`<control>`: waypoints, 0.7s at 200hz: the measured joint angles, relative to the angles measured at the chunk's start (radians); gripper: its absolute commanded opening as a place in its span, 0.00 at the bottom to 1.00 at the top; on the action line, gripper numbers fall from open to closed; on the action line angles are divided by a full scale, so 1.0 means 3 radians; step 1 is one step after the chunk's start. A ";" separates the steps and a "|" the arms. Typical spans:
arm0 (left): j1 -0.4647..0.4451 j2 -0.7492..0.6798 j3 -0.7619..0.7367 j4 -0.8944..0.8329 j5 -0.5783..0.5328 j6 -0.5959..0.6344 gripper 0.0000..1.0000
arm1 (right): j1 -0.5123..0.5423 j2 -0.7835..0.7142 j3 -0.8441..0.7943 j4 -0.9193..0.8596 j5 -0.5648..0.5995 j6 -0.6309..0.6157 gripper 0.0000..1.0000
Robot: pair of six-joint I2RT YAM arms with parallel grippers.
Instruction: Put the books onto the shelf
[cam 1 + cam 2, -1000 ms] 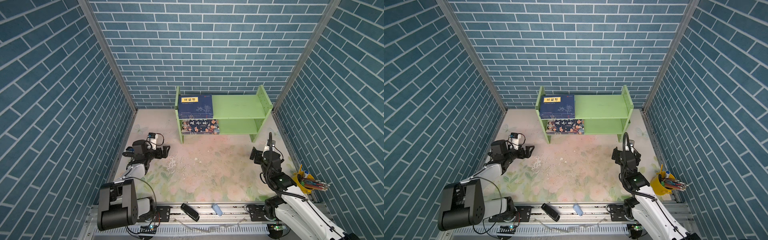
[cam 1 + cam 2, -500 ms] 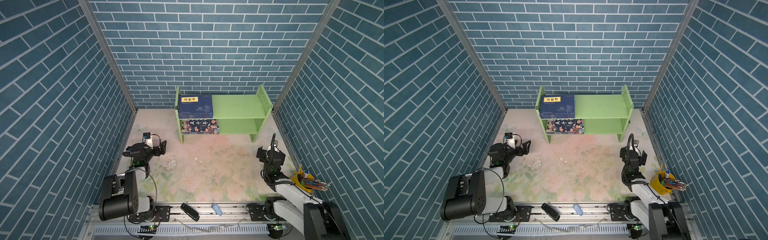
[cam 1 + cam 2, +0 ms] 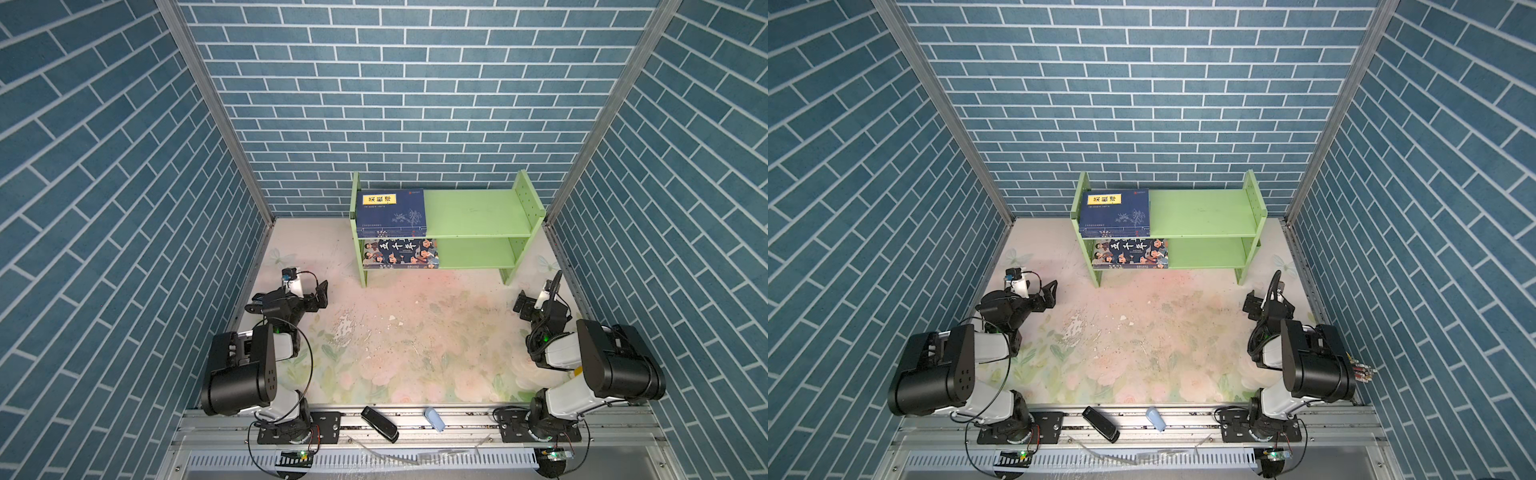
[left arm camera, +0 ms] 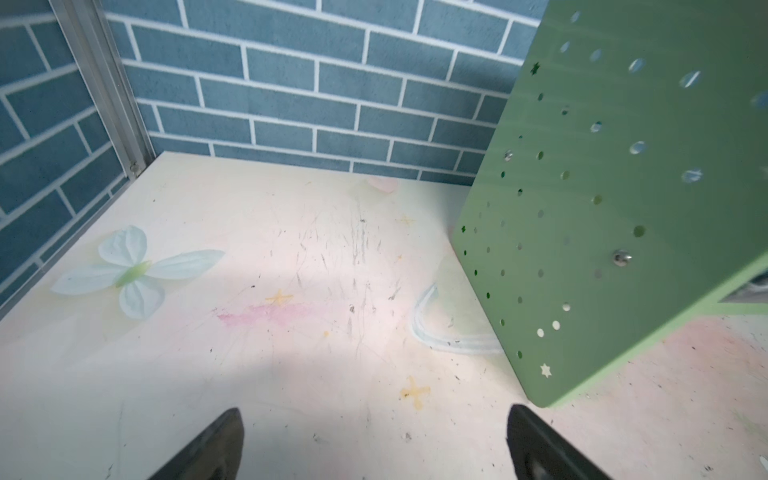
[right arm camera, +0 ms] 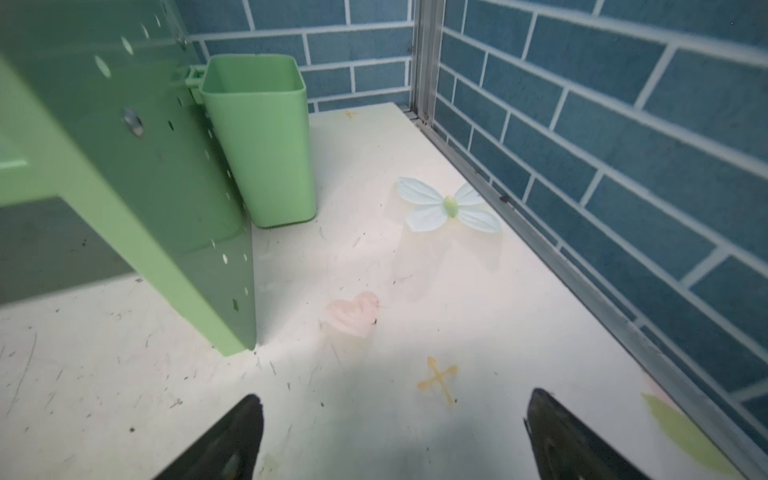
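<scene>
The light green shelf stands at the back of the table. Thin navy books with a yellow label lie stacked at the left end of its top tier. The large book with cartoon figures lies below them on the lower tier. My left gripper is open and empty, low over the table, left of the shelf's holed side panel. My right gripper is open and empty, near the shelf's right panel.
A green cup hangs on the outside of the shelf's right panel. Pens stick out behind the right arm. A black object and a small blue one lie on the front rail. Brick walls close three sides.
Both arms have folded back toward their bases at the front corners. The right gripper has drifted right, toward the wall. Both grippers stay open, and the books have not moved.
</scene>
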 measured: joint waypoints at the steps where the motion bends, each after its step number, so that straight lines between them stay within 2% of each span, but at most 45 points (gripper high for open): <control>1: 0.0000 0.0003 -0.0014 0.0033 0.0004 0.0001 1.00 | -0.0006 0.0004 0.0000 0.0018 -0.0020 0.0005 0.98; 27: -0.0004 0.0116 -0.0290 0.0521 0.0042 0.0034 1.00 | -0.0106 0.0017 0.0000 0.0226 -0.0333 0.0039 0.99; 58: -0.0039 0.0154 -0.0346 0.0706 -0.0009 0.0065 1.00 | -0.0205 0.0038 0.0000 0.0341 -0.0576 0.0092 0.98; 85: -0.0151 0.0228 -0.0294 0.0777 -0.0139 0.0126 1.00 | -0.0261 0.0039 0.0075 0.0192 -0.0746 0.0125 0.99; 140: -0.0292 0.0221 0.0027 0.0289 -0.0350 0.0244 1.00 | -0.0228 0.0039 0.0267 -0.0146 -0.0856 0.0121 0.98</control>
